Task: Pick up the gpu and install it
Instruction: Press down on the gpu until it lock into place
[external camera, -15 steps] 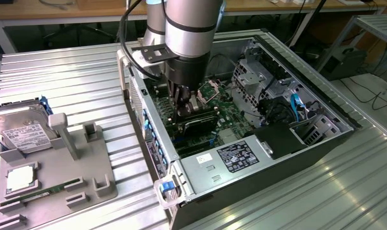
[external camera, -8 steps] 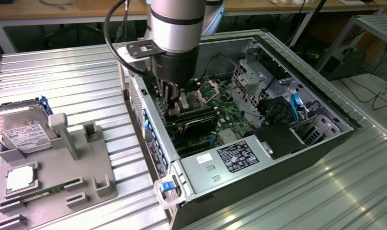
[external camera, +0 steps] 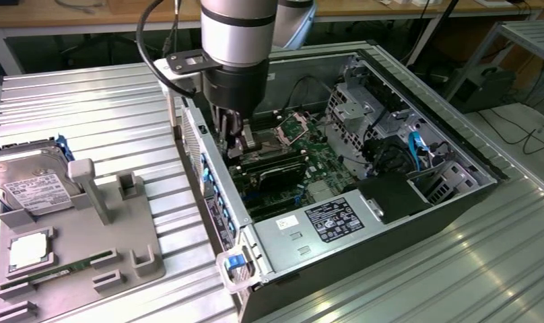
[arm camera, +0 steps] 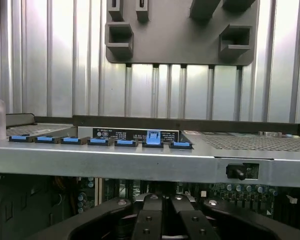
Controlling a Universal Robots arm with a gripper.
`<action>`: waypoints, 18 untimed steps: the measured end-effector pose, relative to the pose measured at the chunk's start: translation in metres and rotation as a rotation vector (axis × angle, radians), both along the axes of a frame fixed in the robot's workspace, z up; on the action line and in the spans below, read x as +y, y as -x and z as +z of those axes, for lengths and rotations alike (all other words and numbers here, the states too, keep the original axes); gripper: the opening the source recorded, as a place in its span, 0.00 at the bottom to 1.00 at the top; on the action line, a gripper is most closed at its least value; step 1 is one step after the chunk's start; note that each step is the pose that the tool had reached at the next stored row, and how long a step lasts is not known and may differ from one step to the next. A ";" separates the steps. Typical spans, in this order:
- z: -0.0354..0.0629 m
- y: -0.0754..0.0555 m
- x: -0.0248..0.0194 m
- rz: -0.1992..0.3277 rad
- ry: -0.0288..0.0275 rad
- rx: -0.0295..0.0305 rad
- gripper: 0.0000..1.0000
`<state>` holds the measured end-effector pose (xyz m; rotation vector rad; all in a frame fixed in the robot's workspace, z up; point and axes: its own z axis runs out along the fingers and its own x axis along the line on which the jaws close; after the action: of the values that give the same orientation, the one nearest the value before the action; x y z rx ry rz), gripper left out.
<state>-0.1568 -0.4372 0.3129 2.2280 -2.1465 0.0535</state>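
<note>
Reaching into the computer case [external camera: 393, 195] at frame centre, the closed pincer [external camera: 237, 143] risks striking the motherboard [external camera: 322, 165] if lowered off-line.

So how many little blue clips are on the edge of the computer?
7 blue clips, side by side in one row along the computer case rim. One of them stands taller than the rest. More may be hidden.

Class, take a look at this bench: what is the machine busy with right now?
A robot arm has its gripper lowered into an open computer case, fingers shut, just above the motherboard and a dark card lying near the rear slots. Beside the case, a grey parts tray holds a hard drive.
</note>
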 end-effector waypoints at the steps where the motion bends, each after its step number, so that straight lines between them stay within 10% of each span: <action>1: -0.0035 0.002 -0.0001 0.000 0.0002 0.0015 0.11; 12: -0.0040 0.005 -0.0019 0.000 0.0004 0.0127 0.11; 18: -0.0039 0.005 -0.0022 0.000 0.0005 0.0306 0.11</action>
<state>-0.1615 -0.4393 0.3090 2.2138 -2.1307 0.0197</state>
